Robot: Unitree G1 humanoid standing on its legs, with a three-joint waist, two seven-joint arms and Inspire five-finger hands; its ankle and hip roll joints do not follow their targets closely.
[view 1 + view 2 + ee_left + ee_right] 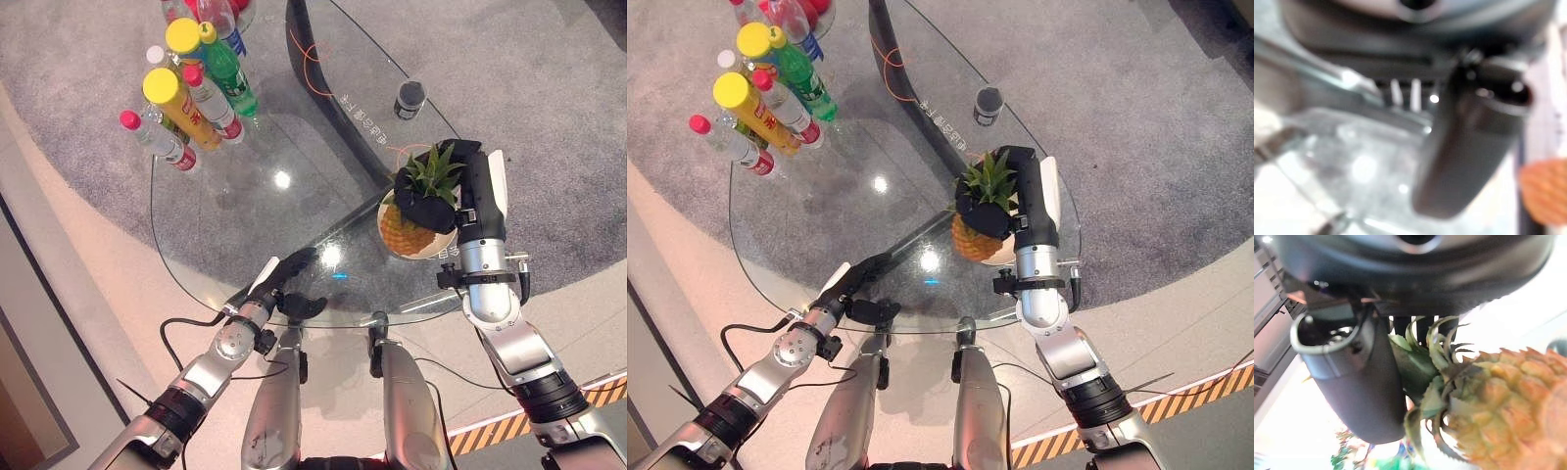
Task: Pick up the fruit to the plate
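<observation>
Pineapple gripped by its crown, right over the plate.

The glass table [245,225] spreads before me, a cluster of bottles [191,88] at its eleven o'clock and a small dark cup [409,99] at one o'clock. At three o'clock sits the plate [392,245], with the pineapple [404,227] over it, though I cannot tell whether the fruit rests on it or hangs just above. My right hand [431,206] has its fingers and thumb curled round the leafy crown. My left hand [289,279] is moving above the table near the near rim, about six o'clock, fingers fairly straight and holding nothing. By my reckoning the carry is done; what is left is to settle the fruit and let go.
</observation>
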